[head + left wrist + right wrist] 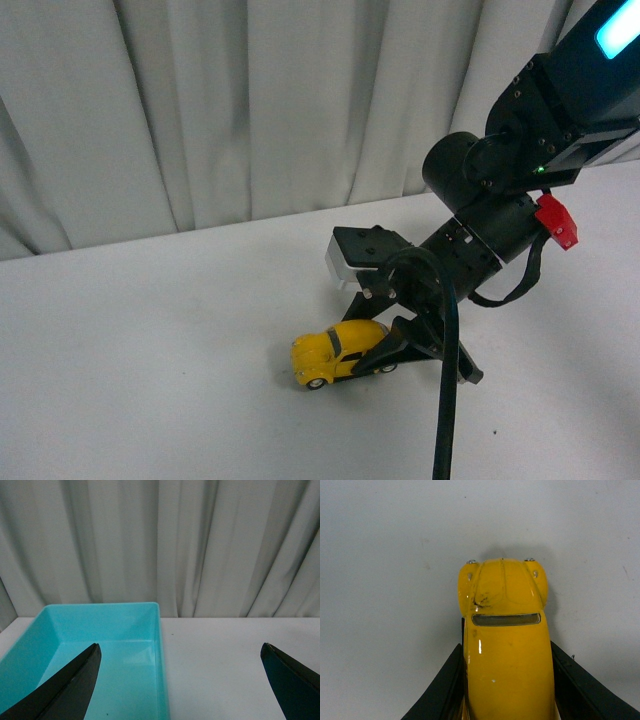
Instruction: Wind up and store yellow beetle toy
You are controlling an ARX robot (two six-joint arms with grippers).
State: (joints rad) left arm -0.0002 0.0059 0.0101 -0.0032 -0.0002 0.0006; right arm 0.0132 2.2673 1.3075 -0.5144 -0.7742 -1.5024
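- Right pincer [375,350]: closed down onto the beetle [335,352], with a jaw pressed against each flank. It grips nothing else.
- Beetle position: the rear half sits between the right jaws. The hood and headlights project beyond the jaw tips. The wheels rest on the table [150,380].
- Right wrist view: the beetle [507,630] fills the whole gap of the right pincer [506,647]. Each jaw tip meets the body just behind the window.
- Left pincer [180,650]: jaws spread wide, holding nothing.
- Bin [100,622]: teal and open-topped. It lies ahead of one left jaw, while the other jaw is over bare table [225,665].
- Curtain [175,545]: pale and pleated. It hangs beyond the bin, facing the left pincer.
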